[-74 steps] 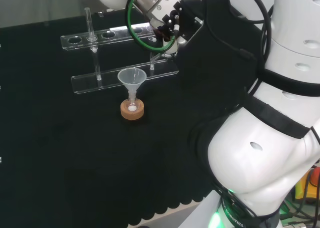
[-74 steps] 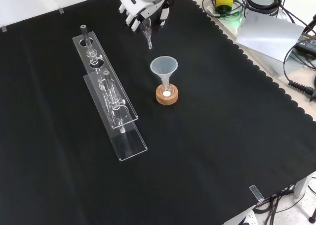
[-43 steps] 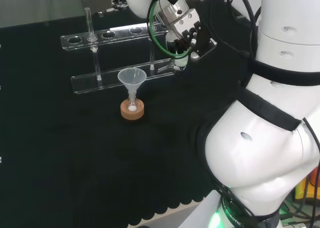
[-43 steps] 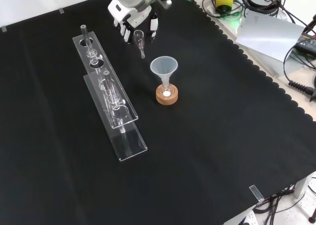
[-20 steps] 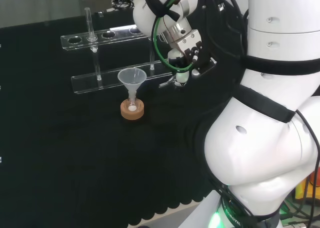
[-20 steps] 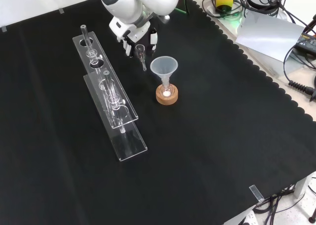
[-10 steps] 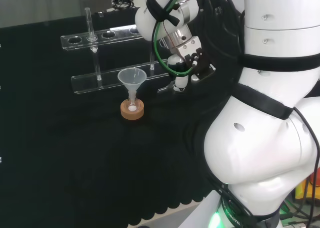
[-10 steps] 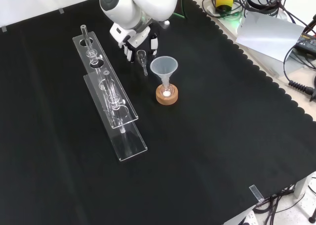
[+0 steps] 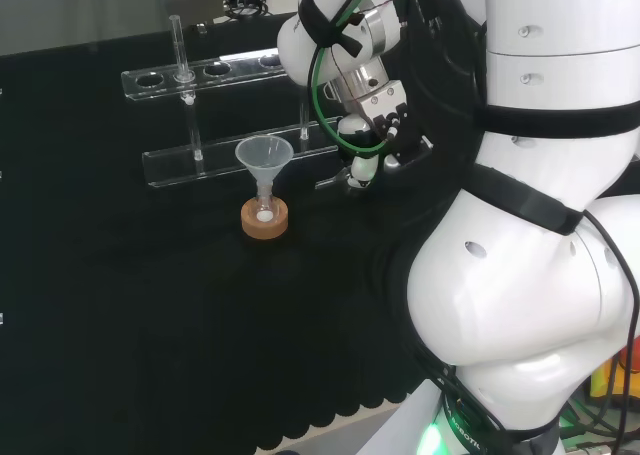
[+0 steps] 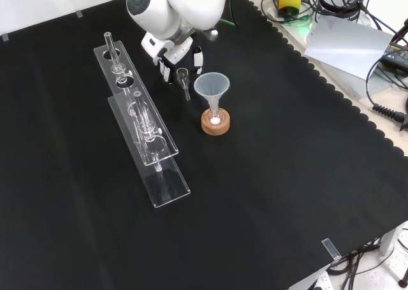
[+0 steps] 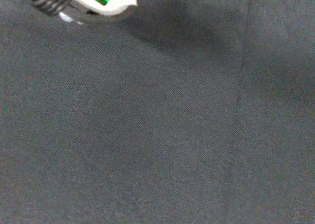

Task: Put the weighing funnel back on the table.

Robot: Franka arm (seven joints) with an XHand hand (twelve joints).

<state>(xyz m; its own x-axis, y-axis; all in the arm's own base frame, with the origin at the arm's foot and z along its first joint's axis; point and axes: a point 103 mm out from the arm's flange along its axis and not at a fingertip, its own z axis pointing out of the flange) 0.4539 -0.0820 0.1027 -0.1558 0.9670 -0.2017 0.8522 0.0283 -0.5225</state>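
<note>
The black and white hand (image 10: 173, 55) grips the cup of the small clear weighing funnel (image 10: 184, 79), whose stem slants down toward the black-clothed bench (image 10: 274, 175). The piece hangs between the clear plastic tube rack (image 10: 145, 127) and the big cone-shaped clear funnel (image 10: 211, 86).

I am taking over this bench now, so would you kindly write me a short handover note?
Hand: shut on the weighing funnel.
Where: low over the cloth, between the test tube rack and the big funnel in the front view; I cannot tell if it touches the cloth.
Done: not yet released.
Left: lay it on the cloth, open the hand, withdraw.
</note>
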